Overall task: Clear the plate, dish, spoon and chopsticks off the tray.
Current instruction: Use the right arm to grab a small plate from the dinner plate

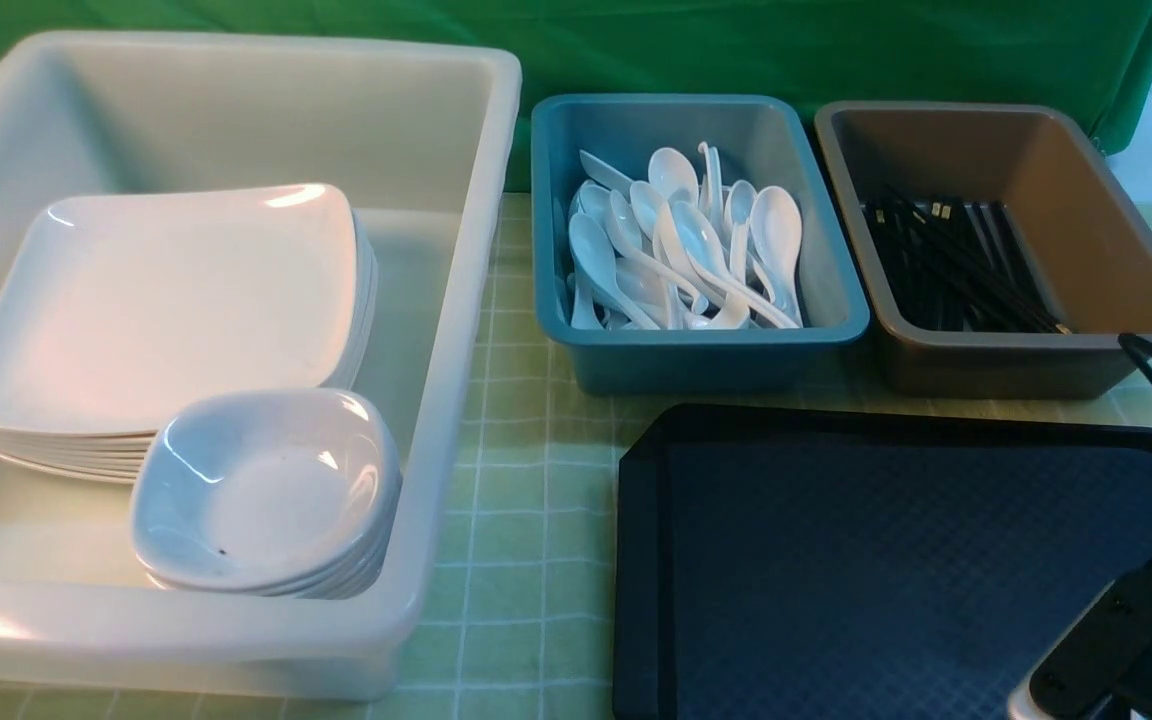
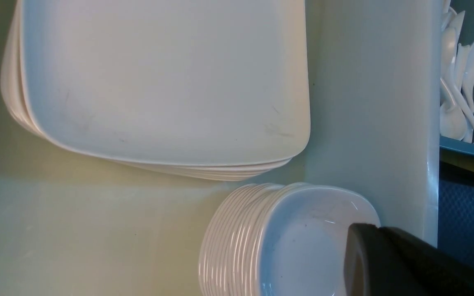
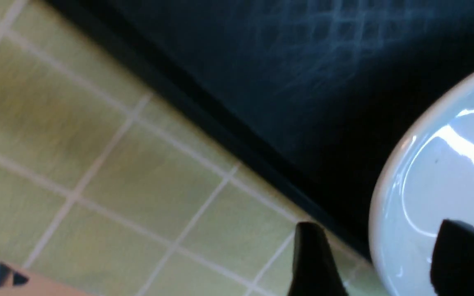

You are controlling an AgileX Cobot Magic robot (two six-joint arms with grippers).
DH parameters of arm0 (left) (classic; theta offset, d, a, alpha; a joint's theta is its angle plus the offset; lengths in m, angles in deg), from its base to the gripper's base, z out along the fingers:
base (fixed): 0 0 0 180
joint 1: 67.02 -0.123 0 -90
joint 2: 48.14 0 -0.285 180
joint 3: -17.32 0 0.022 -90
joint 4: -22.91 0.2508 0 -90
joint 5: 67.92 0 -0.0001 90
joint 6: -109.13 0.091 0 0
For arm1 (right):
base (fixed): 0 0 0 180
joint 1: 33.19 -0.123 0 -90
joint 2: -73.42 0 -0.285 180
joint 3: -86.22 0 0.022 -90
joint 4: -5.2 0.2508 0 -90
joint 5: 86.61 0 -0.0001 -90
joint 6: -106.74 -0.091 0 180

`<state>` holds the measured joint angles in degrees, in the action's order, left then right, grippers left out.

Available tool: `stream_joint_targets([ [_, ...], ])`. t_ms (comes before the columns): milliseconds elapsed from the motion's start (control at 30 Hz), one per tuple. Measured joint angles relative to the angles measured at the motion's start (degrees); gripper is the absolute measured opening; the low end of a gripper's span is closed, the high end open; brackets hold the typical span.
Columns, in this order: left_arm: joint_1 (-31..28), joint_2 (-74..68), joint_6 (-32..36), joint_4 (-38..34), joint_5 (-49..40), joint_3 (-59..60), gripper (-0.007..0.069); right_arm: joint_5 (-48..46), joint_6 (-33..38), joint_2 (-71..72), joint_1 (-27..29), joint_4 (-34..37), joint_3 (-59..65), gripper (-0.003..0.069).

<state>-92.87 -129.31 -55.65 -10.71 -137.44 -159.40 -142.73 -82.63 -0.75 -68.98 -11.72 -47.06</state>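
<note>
Right gripper (image 3: 377, 224), lower right of front view, jaws wide astride dish (image 3: 434, 176) rim at tray (image 3: 303, 82) edge; left gripper (image 2: 385, 263) over stacked bowls (image 2: 294, 242), jaws shut, empty.

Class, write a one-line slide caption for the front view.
Black tray in front; white tub holds stacked plates and dishes, blue bin spoons, brown bin chopsticks.

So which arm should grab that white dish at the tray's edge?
Right. The right gripper has a finger on each side of the rim of the white dish, at the edge of the tray. The left gripper hangs over the stacked dishes in the white tub.
</note>
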Motion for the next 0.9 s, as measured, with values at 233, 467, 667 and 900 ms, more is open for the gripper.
stream_joint_targets([
  [233, 0.00, 0.00, 0.00, 0.00, 0.00, 0.00, -0.0003, 1.67, 0.00, -5.46, 4.03, -1.75, 0.02, 0.0373],
  [467, 0.00, 0.00, 0.00, -0.68, 0.00, 0.00, -0.0003, 3.67, 0.00, -10.62, 4.31, -1.94, 0.02, 0.0359],
  [667, 0.00, 0.00, 1.14, -1.48, 0.00, 0.00, -0.0003, 5.20, 0.32, -13.30, 4.31, -2.36, 0.02, 0.0159],
  [900, 0.00, 0.02, 1.49, -1.70, 0.00, 0.00, -0.0003, 1.86, 1.81, -13.17, 4.36, -2.81, -3.15, 0.0095],
])
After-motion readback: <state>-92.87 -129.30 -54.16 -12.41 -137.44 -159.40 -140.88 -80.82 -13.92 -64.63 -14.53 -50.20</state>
